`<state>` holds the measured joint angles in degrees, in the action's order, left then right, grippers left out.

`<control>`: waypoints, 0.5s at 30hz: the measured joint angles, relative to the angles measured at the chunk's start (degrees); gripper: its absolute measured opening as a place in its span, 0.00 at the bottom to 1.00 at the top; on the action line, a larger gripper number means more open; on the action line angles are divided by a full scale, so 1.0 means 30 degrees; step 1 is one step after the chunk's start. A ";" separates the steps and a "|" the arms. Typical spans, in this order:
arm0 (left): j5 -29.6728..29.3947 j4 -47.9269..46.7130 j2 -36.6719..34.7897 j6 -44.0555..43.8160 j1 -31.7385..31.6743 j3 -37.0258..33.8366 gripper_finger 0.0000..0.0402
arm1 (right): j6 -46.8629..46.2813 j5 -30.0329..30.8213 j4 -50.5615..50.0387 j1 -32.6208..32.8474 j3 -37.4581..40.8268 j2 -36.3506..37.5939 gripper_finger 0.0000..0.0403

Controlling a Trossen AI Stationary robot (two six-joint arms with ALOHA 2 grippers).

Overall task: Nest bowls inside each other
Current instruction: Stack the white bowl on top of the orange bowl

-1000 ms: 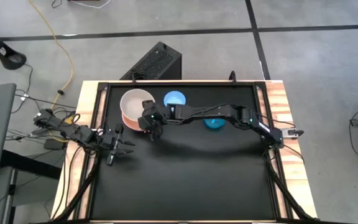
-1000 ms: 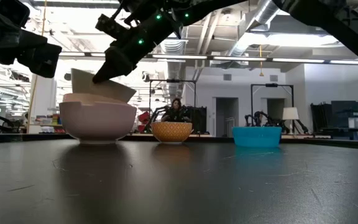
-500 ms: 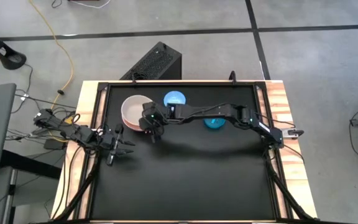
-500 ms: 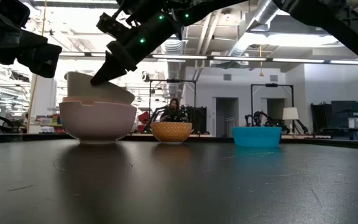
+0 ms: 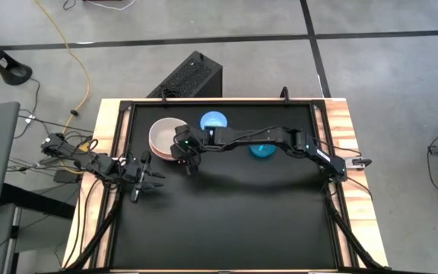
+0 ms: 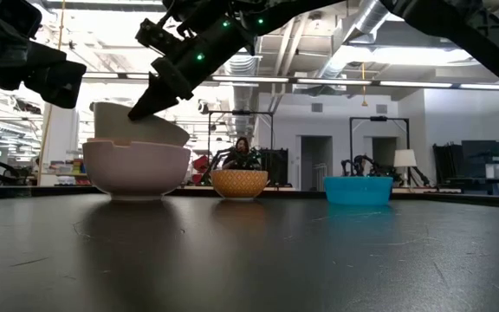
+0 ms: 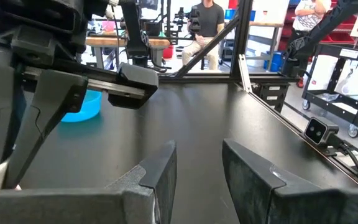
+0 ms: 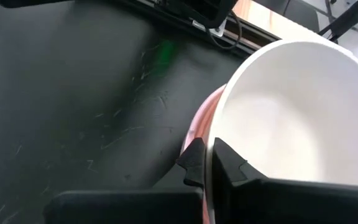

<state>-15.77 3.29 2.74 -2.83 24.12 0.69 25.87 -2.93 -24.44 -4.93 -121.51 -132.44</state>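
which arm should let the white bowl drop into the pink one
The right. Its pincer pinches the rim of the round white plastic bowl, tilted inside the round pink plastic bowl. The left pincer waits open by the table's left edge.

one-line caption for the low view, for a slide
Right gripper pinches the white bowl's rim, seating it in the pink bowl; teal bowl waits aside.

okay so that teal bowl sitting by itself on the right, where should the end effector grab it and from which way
Grip the teal bowl by its rim, coming straight down from above. It stands upright and open-topped on the table, with nothing touching it, so one finger can go inside the wall and one outside. Its low, wide sides look too broad to span.
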 joint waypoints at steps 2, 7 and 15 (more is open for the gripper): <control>0.0000 0.0000 0.0000 0.0006 0.0000 0.0000 0.29 | -0.0094 0.0118 0.0005 -0.0039 0.0002 -0.0003 0.09; 0.0000 0.0000 0.0000 0.0000 0.0000 0.0000 0.29 | -0.0947 0.0570 0.0065 -0.0257 -0.0001 0.0000 0.16; 0.0000 0.0000 0.0000 0.0007 -0.0007 0.0000 0.29 | -0.1904 0.0588 -0.0390 -0.0414 0.0002 0.0092 0.25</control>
<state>-15.77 3.29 2.74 -2.81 24.10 0.69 20.16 -1.17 -25.61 -6.17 -121.51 -132.17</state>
